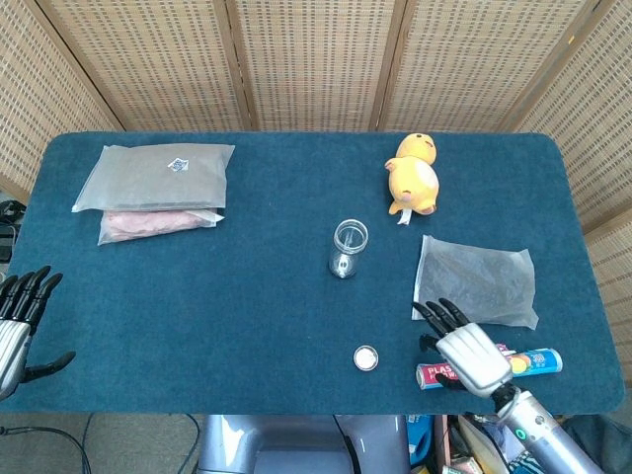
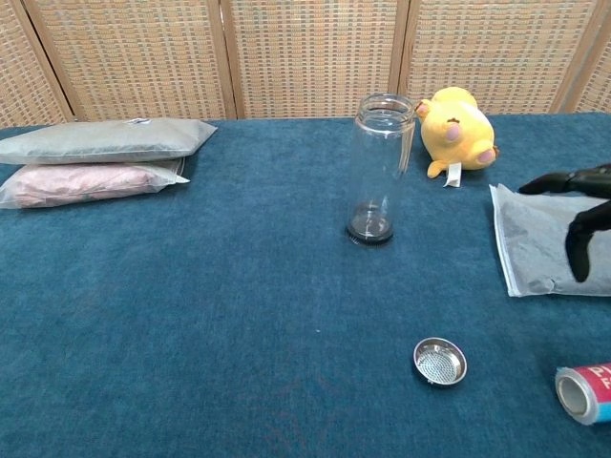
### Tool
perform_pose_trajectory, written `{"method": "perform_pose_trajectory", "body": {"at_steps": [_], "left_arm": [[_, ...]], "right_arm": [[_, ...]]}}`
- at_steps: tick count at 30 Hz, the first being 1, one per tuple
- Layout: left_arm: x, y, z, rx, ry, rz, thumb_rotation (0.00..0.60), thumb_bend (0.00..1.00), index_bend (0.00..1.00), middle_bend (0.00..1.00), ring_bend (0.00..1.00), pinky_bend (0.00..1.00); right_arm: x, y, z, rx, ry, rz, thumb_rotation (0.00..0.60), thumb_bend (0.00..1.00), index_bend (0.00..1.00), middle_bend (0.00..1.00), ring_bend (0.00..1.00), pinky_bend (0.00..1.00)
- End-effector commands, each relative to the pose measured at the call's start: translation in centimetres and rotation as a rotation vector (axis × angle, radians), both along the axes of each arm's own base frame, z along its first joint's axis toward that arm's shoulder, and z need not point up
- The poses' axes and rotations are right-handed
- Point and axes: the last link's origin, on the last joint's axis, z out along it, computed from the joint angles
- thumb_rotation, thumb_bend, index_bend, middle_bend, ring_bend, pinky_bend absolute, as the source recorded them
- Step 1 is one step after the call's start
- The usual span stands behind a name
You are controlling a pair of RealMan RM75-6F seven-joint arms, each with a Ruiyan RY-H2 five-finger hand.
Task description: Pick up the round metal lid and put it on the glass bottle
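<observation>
You have a dark blue tablecloth [image 1: 247, 296], a clear glass bottle [image 2: 381, 167], a silver lid [image 2: 440, 362] with a mesh pattern, a yellow plush toy [image 1: 413, 176], a pink packet [image 2: 86, 183] under a grey packet [image 2: 105, 139], and woven tan screens [image 1: 316, 59].

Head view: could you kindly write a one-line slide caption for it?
Open right hand hovers beside the round metal lid, glass bottle upright mid-table, left hand idle.
</observation>
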Motion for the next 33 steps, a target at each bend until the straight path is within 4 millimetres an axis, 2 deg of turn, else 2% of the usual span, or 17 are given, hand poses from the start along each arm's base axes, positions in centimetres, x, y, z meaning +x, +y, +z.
{"method": "perform_pose_trajectory", "body": {"at_steps": [1,10,15,26,33], "left_arm": [[-0.2,0.1,0.0,-0.002,-0.002,0.006,0.600,0.02,0.00,0.00,0.00,0.00],[-0.3,0.3,-0.4,-0.020,0.010,0.012,0.600,0.02,0.00,0.00,0.00,0.00],[-0.2,0.3,-0.8,-0.030,0.021,0.014,0.600,0.02,0.00,0.00,0.00,0.00],[-0.5,0.5,-0.9,-0.029,0.026,0.025,0.600,0.02,0.00,0.00,0.00,0.00],[-0.5,0.6,-0.9,-0.029,0.027,0.027,0.600,0.02,0.00,0.00,0.00,0.00]], "right_arm": [[0.8,-1.6,-2.8,0.067,-0.031,-0.040,0.600,0.42,0.47,0.00,0.00,0.00],[2.4,-2.5,-6.5,0.105,-0.048,-0.057,0.600,0.51,0.47,0.00,0.00,0.00],[2.8,-3.0,-8.3,0.098,-0.043,-0.059,0.600,0.52,0.48,0.00,0.00,0.00],[3.3,-3.1,-11.5,0.127,-0.053,-0.123,0.600,0.54,0.50,0.00,0.00,0.00],[3.6,-3.1,-12.5,0.132,-0.054,-0.131,0.600,0.54,0.53,0.00,0.00,0.00]]}}
